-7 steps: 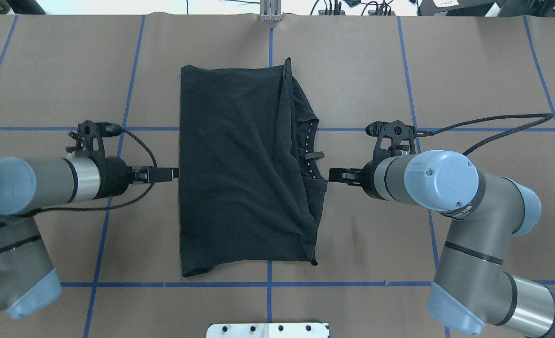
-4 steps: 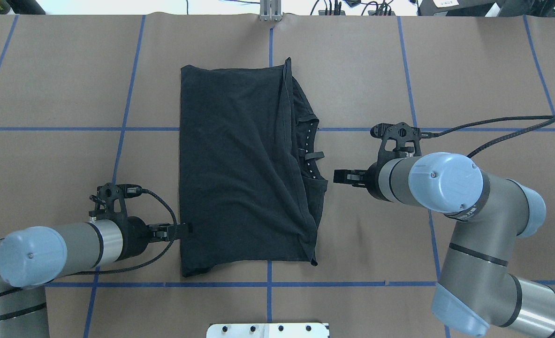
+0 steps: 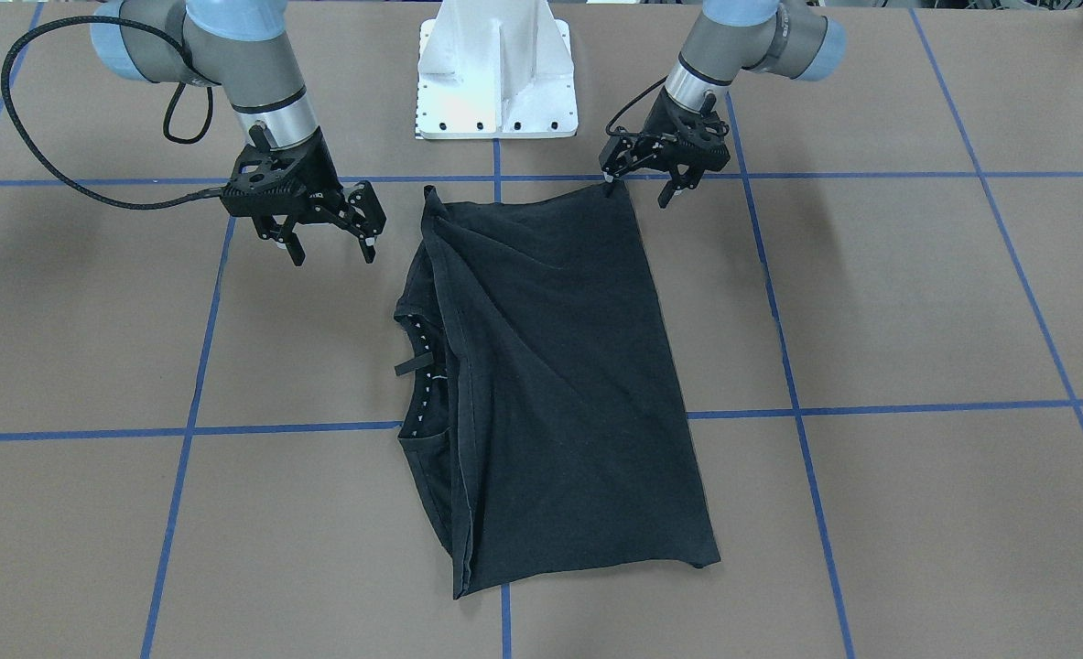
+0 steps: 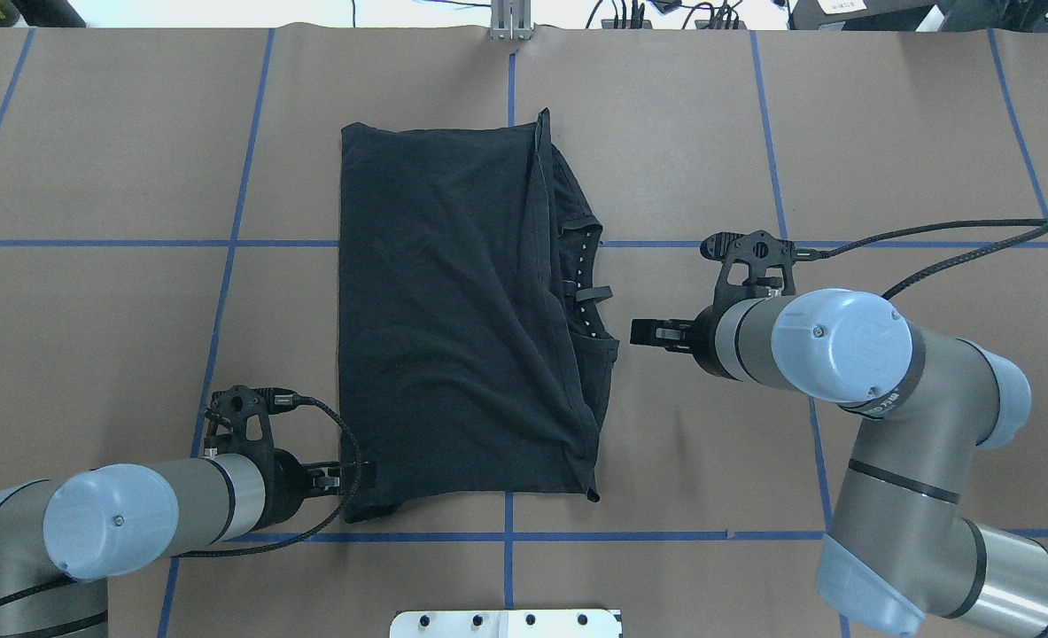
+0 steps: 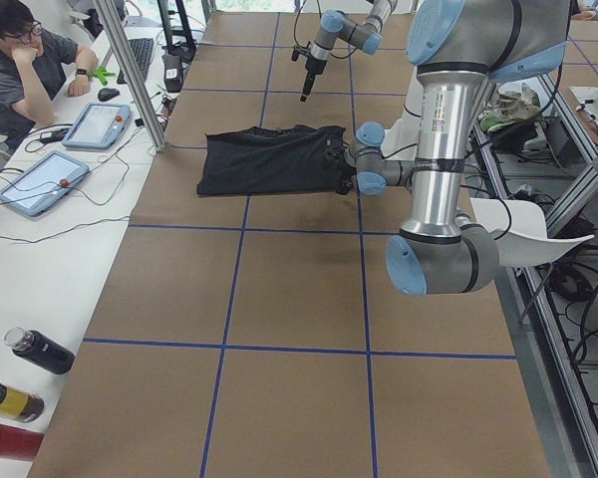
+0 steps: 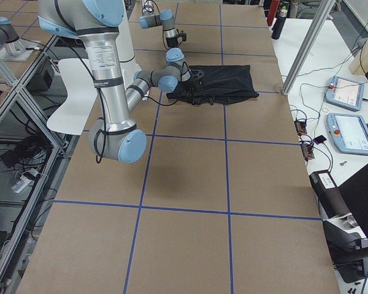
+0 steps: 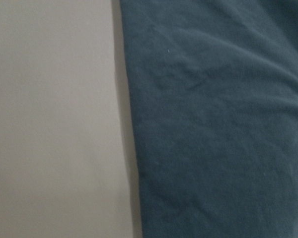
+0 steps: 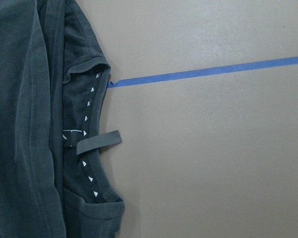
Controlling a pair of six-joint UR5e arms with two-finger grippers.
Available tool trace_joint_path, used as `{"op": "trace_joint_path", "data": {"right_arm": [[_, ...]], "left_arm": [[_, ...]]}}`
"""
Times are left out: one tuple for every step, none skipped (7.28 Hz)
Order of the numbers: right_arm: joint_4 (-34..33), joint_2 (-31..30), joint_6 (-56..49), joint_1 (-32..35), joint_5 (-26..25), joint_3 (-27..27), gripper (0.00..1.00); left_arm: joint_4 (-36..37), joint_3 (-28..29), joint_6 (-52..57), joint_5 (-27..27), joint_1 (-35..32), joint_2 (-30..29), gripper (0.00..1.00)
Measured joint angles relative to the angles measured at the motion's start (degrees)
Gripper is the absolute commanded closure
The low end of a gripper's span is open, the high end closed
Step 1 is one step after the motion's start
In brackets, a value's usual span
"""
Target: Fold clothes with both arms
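Note:
The black T-shirt (image 4: 453,319) lies folded into a tall rectangle at mid-table, its collar (image 8: 89,148) with small white marks facing the right arm. My left gripper (image 3: 637,194) is open and low at the shirt's near left corner, one fingertip (image 3: 611,189) just above the cloth edge; from overhead the left gripper (image 4: 360,478) overlaps that corner. The left wrist view shows only shirt fabric (image 7: 213,124) beside bare table. My right gripper (image 3: 332,256) hangs open above the table, a short way off the collar side, holding nothing. The logo is hidden.
The white pedestal base (image 3: 495,82) stands at the robot's side of the table. Blue tape lines (image 4: 506,536) grid the brown surface. A person (image 5: 20,60) sits at a side desk with tablets (image 5: 95,124); bottles (image 5: 40,351) lie near it.
The left arm has slid back along the shirt's left edge, from its middle to the near corner. The right gripper has drawn slightly away from the collar and now holds still.

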Motion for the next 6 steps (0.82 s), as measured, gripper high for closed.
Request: {"op": "trace_joint_path", "data": {"right_arm": [[0.0, 0.0, 0.0, 0.0, 0.0, 0.0, 0.0], [0.0, 0.1, 0.0, 0.0, 0.0, 0.0, 0.0], [0.0, 0.1, 0.0, -0.1, 0.0, 0.0, 0.0], [0.0, 0.1, 0.0, -0.1, 0.0, 0.0, 0.0], [0.0, 0.1, 0.0, -0.1, 0.0, -0.1, 0.0], [0.0, 0.2, 0.0, -0.1, 0.0, -0.1, 0.0]], "left_arm": [[0.3, 0.0, 0.0, 0.0, 1.0, -0.3, 0.17], [1.1, 0.1, 0.0, 0.0, 1.6, -0.8, 0.22], [2.1, 0.1, 0.0, 0.0, 2.0, -1.4, 0.24], [2.7, 0.1, -0.1, 0.0, 2.3, -1.7, 0.28], [2.9, 0.1, -0.1, 0.0, 2.4, -1.9, 0.34], [3.0, 0.2, -0.1, 0.0, 2.5, -1.9, 0.37]]}}
